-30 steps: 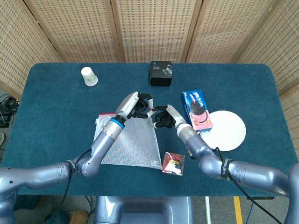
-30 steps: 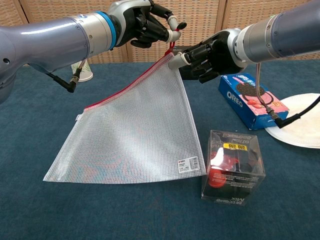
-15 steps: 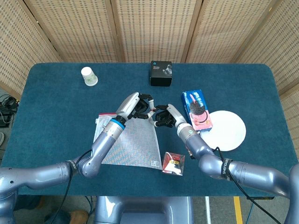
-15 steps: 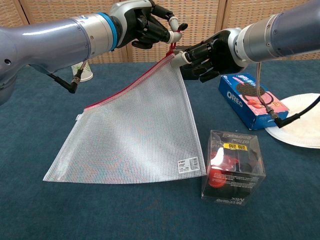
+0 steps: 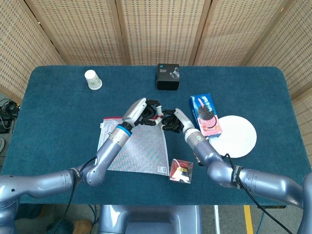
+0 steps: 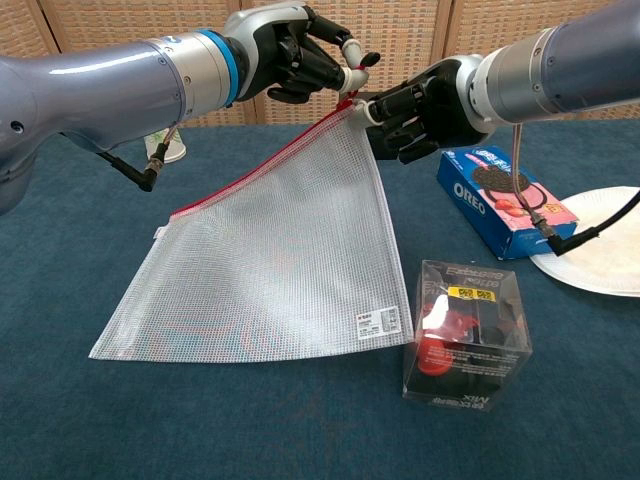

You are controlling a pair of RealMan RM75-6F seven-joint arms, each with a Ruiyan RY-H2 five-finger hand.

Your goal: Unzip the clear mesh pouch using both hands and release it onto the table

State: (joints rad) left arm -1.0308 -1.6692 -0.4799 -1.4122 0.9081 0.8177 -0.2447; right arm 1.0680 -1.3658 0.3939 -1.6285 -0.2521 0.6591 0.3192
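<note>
The clear mesh pouch [image 6: 270,260] [image 5: 139,148] with a red zipper edge hangs tilted, its upper right corner lifted and its lower left side resting on the table. My left hand [image 6: 300,55] [image 5: 146,113] pinches the red zipper pull at that raised corner. My right hand [image 6: 415,108] [image 5: 170,122] grips the pouch's corner just beside the pull, fingers curled around the fabric. The two hands nearly touch. The zipper looks closed along the red edge.
A clear box with a red item [image 6: 465,335] stands right by the pouch's lower right corner. An Oreo box [image 6: 500,200] and a white plate [image 6: 600,245] lie to the right. A paper cup [image 5: 92,79] and a black box [image 5: 167,76] stand at the far side.
Both hands have stayed nearly in place with the lifted corner, and the pouch has barely moved. My right hand's fingers have closed a little further.
</note>
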